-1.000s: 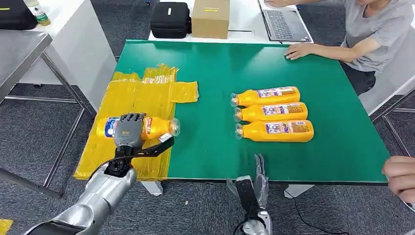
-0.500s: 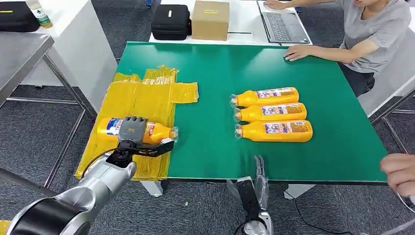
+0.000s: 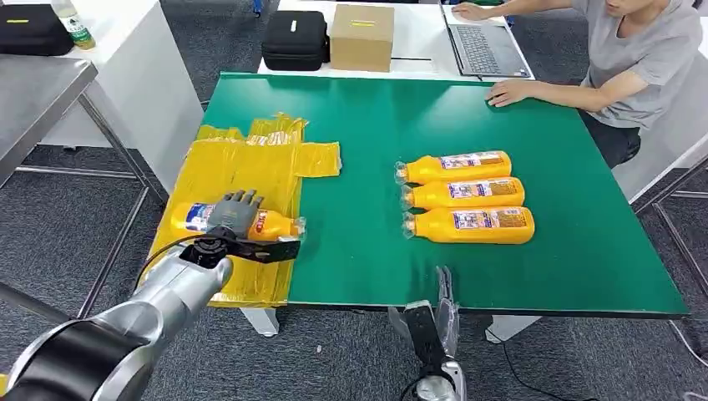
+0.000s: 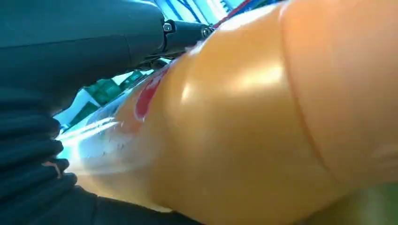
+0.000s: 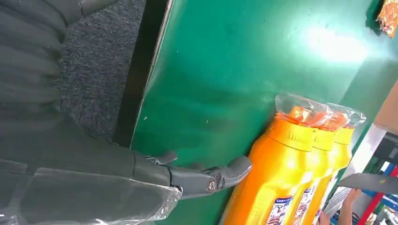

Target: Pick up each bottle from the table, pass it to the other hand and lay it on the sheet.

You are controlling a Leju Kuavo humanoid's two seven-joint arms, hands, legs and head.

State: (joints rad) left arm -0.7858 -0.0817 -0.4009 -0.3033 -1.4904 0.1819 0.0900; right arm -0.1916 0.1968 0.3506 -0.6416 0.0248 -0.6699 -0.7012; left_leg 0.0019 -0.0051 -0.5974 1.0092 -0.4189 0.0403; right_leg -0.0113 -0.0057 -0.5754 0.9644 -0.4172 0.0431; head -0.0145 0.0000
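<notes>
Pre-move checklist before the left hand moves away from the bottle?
1. Bottle over the sheet: ok.
2. Bottle lying on its side: ok.
3. Bottle resting fully on the sheet, not held above it: cannot tell.
4. Left hand fingers wrapped on the bottle: no, already letting go.
5. Right hand holds nothing, at the near table edge: ok.
6. Three bottles left in a row on the table: ok.
</notes>
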